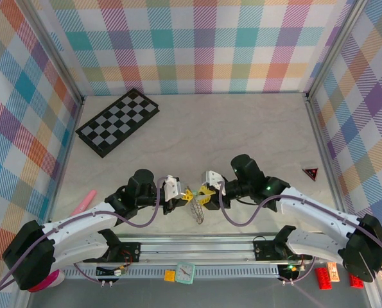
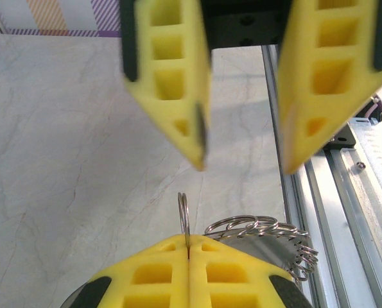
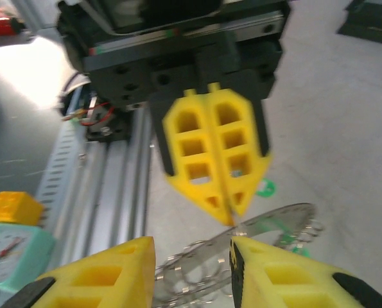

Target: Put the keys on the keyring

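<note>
A pale marbled surface (image 1: 242,128), walled with pastel plaid panels (image 1: 197,45), carries a chessboard (image 1: 118,120) well beyond the two end effectors, which face each other closely near its front edge. The left end effector (image 2: 188,249) is closed, pinching a thin upright loop of the keyring (image 2: 261,230), whose beaded rim hangs just beside and below its tips. The right end effector (image 2: 245,163) faces it with jaws standing apart, and a mint-green head of one of the keys (image 3: 264,188) shows just past the left end effector's tip, though whether it hangs on the ring I cannot tell
</note>
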You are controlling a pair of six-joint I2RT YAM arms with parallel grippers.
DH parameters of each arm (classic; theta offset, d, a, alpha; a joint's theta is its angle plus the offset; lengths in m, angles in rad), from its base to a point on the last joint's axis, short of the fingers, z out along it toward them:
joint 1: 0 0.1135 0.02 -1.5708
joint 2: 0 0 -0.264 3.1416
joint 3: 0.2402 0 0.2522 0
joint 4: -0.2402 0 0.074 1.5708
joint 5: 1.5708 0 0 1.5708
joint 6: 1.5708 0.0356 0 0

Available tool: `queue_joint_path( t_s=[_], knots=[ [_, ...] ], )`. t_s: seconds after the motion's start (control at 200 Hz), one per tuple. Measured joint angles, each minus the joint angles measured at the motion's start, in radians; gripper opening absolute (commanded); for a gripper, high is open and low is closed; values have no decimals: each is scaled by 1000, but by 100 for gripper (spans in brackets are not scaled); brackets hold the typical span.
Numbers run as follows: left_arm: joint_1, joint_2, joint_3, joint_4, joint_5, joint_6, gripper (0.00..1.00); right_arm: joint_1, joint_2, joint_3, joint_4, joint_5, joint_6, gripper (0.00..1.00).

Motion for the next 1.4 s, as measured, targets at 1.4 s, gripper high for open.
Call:
queue_joint_path(
  t_s=[1.4],
  knots=[
    [0, -4, 81, -135, -37, 0, 26, 40, 186, 278, -345, 135, -172, 0]
  ],
)
